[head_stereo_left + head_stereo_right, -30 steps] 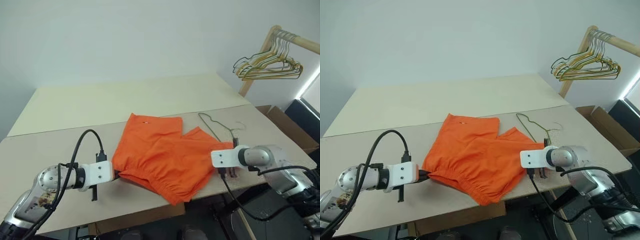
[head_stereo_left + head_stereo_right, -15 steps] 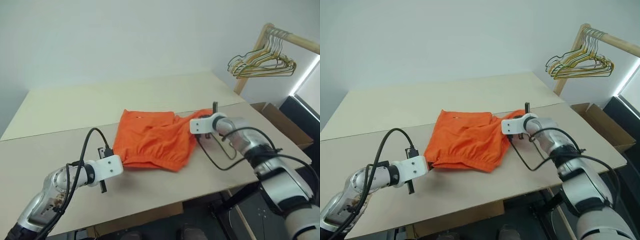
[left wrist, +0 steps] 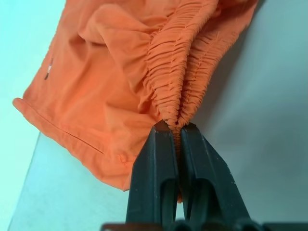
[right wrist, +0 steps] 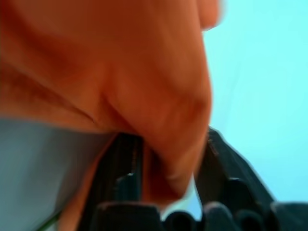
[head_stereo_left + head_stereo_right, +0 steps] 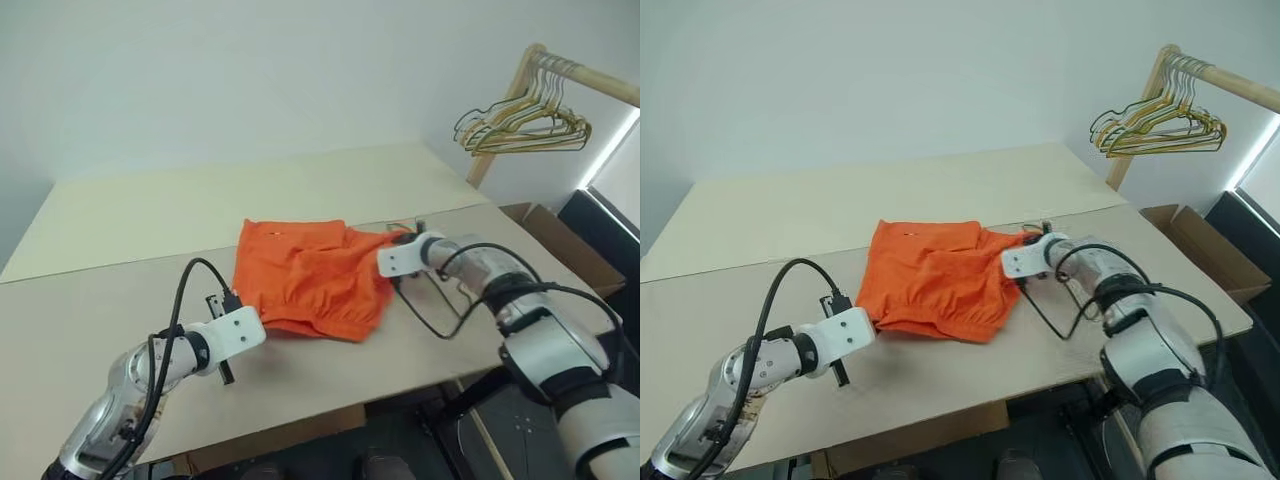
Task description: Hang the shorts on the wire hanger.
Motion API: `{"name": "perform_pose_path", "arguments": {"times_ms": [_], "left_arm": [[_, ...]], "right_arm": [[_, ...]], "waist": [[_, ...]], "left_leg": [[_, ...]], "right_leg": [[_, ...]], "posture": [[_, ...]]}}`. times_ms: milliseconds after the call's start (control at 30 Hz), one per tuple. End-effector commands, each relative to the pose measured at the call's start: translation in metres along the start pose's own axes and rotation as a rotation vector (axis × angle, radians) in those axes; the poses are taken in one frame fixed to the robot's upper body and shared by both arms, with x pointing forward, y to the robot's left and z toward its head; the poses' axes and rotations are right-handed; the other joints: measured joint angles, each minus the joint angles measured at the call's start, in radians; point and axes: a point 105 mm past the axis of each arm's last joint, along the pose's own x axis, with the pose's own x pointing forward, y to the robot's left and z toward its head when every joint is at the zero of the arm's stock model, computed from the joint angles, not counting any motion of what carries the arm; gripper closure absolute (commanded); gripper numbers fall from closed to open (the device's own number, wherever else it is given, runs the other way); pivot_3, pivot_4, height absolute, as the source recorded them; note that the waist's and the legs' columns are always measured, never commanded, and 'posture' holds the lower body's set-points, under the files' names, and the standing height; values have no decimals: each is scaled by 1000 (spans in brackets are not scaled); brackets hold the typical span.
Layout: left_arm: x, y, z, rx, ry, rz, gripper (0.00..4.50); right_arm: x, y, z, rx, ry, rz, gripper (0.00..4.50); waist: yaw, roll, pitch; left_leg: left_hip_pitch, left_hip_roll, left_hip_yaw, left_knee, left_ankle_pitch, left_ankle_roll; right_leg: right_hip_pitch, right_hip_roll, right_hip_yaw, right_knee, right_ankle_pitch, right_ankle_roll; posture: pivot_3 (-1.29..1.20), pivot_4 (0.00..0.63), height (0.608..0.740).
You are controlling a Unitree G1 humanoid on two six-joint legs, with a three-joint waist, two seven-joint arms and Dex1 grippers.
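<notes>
Left wrist view: left pincer [image 3: 174, 129] clamps shorts [image 3: 110, 72] waistband; right wrist view: right pincer [image 4: 163, 144] blurred, fingers apart around fabric.

The right gripper [image 4: 163, 154] is showing blurred at close range, its fingers standing apart with a fold of the shorts [image 5: 305, 280] lying between them; whether the pads are touching the cloth cannot be told. The wire hanger [image 5: 432, 290] is lying mostly hidden behind the right forearm and the bunched fabric, too thin to trace. The shorts' waistband is running off the frame edge in the left wrist view.
</notes>
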Motion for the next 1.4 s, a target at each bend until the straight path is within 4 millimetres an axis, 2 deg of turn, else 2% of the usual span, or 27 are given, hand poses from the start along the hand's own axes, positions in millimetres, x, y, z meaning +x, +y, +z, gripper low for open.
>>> {"name": "perform_pose_path", "arguments": {"times_ms": [33,100,167,233,367,467,567,600,767,867,967,1100,1267,1400], "left_arm": [[-1,2,11,21,-44,-11,4500],[0,2,12,15,-53,-34,4500],[1,2,13,3,-69,-63,3911],[1,2,17,-47,-101,-103,3366],[0,-5,24,-65,-148,-221,2129],[-8,-7,20,-40,-145,-292,1174],[-16,-3,14,-9,-131,-303,152],[-18,-1,12,-1,-122,-302,30],[-52,27,6,-58,-198,-312,30],[-72,42,15,-143,-312,-334,30],[-83,50,20,-203,-376,-347,30],[-92,51,10,-177,-361,-380,30],[-102,59,3,-197,-381,-364,30],[-114,49,5,-191,-375,-459,30]], "right_arm": [[-25,7,-7,3,3,130,1371],[-41,12,-10,30,17,166,715],[-56,15,-9,87,29,175,32],[-73,15,1,185,-15,180,0],[-111,5,42,381,-235,152,0],[-128,6,72,429,-369,168,0],[-135,5,97,476,-469,174,0],[-135,4,102,490,-489,173,0],[-133,-2,149,551,-645,183,0],[-125,-4,175,572,-684,185,0],[-110,-2,196,580,-683,197,0],[-90,-3,230,601,-686,229,0],[-74,5,272,586,-720,299,0],[-55,16,293,549,-697,315,0]], "waist": [[5,1,0],[10,3,0],[10,4,0],[10,4,0],[11,4,0],[12,4,0],[13,3,0],[13,3,0],[14,3,0],[14,3,1],[17,3,1],[15,2,0],[17,1,0],[15,-2,-1]], "left_leg": [[0,0,0,0,0,0],[0,0,0,1,0,1],[1,1,0,1,0,1],[1,1,0,1,-1,1],[0,1,-1,2,-2,3],[0,1,-1,2,-3,5],[-1,1,-2,2,-4,7],[0,1,-1,3,-4,7],[-1,0,-1,4,-4,7],[-1,1,-1,4,-3,5],[-1,0,-1,4,-3,5],[-1,-1,-1,4,-3,4],[-1,-1,0,3,-1,1],[-1,-1,0,2,-1,0]], "right_leg": [[0,0,0,0,0,0],[0,0,1,0,0,0],[0,0,2,1,0,0],[0,1,2,1,0,0],[0,0,1,1,0,0],[0,0,1,1,0,0],[0,0,0,0,0,0],[0,0,0,0,0,0],[0,-1,-1,0,0,0],[-1,-1,-2,1,0,0],[0,-1,-2,1,0,0],[0,0,-2,1,0,0],[-1,1,-4,1,0,0],[-1,1,-4,1,0,0]], "posture": [[-22,0,740],[-29,0,740],[-43,0,740],[-48,0,740],[-60,0,740],[-56,0,740],[-49,0,740],[-49,0,740],[-17,0,740],[-1,0,740],[7,0,740],[20,0,740],[52,0,740],[74,0,740]]}}
